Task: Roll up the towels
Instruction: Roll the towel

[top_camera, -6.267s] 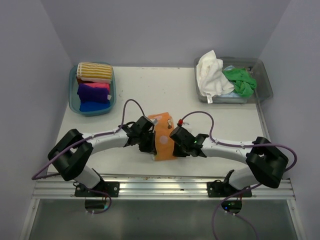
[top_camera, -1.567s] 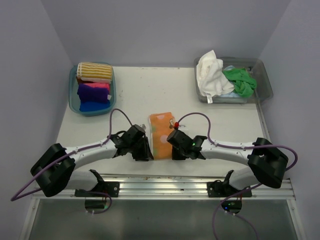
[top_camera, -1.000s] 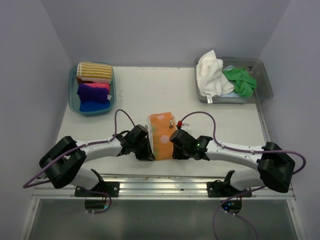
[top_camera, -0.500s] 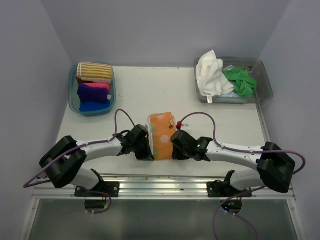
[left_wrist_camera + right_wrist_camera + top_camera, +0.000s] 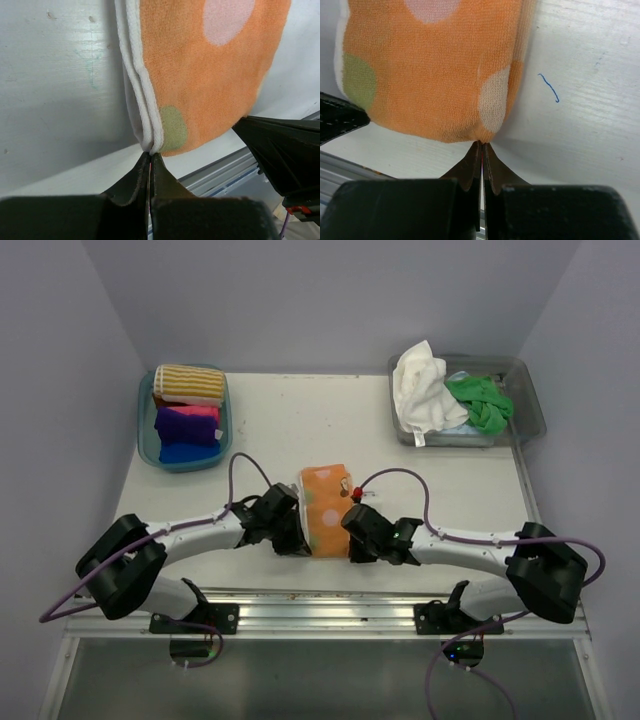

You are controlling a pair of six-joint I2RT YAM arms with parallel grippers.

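An orange towel (image 5: 325,508) with pale and green dots lies folded on the table, near the front edge between the two arms. My left gripper (image 5: 299,545) is shut on its near left corner, where the white hem (image 5: 145,125) meets the fingertips (image 5: 159,170). The right gripper (image 5: 350,549) is shut on the towel's near right corner (image 5: 492,127). In both wrist views the jaws stand pressed together with the cloth's edge pinched at their tips. More towels sit in the tubs at the back.
A teal tub (image 5: 145,440) at the back left holds rolled towels: striped (image 5: 188,383), purple (image 5: 185,424) and blue (image 5: 186,452). A clear tub (image 5: 528,400) at the back right holds a white towel (image 5: 420,390) and a green towel (image 5: 480,402). A metal rail (image 5: 330,610) runs along the front edge.
Both grippers have shut on the orange towel's near corners, the left first and the right within the last half second. The arms have shifted only slightly.
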